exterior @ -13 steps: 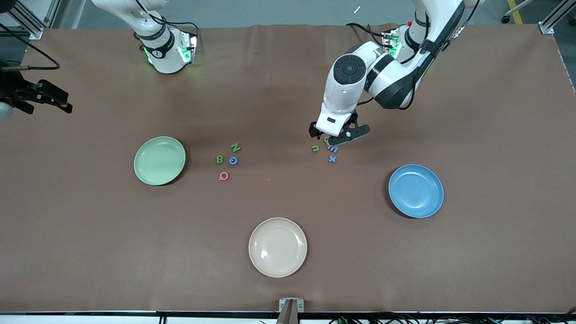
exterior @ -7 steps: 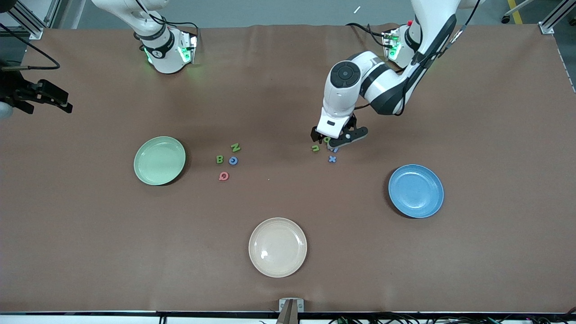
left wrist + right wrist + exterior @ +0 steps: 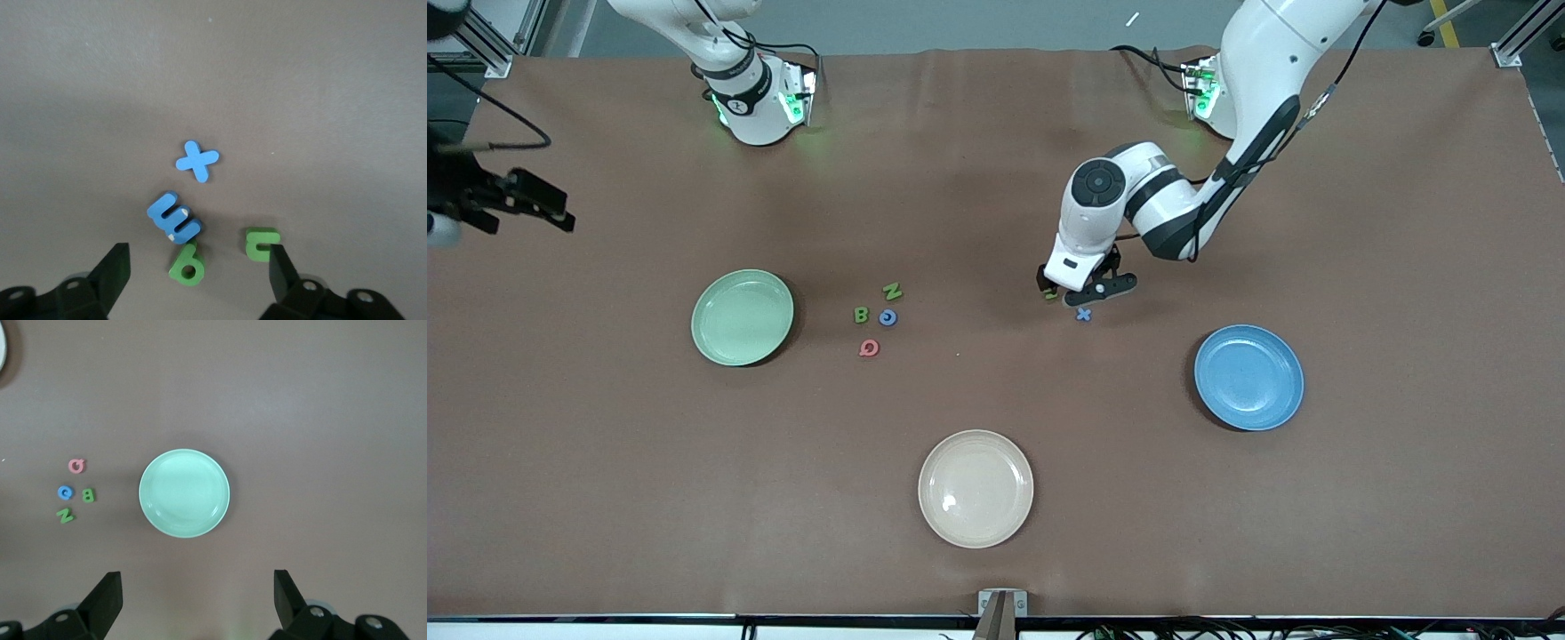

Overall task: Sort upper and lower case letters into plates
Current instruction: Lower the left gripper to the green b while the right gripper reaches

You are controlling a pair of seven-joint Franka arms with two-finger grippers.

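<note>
Beside the blue x (image 3: 197,160), left gripper (image 3: 200,270) fingers spread over clustered letters; right gripper (image 3: 198,600) fingers spread, waiting.

Plates: one plate (image 3: 742,317) toward the right arm's end, another plate (image 3: 1248,377) toward the left arm's end, third plate (image 3: 975,488) nearest the front camera
Letters: two clusters between the end plates
Cluster of four (image 3: 877,317): near the first plate
Other cluster (image 3: 1083,314): under the left gripper (image 3: 1073,291)
</note>
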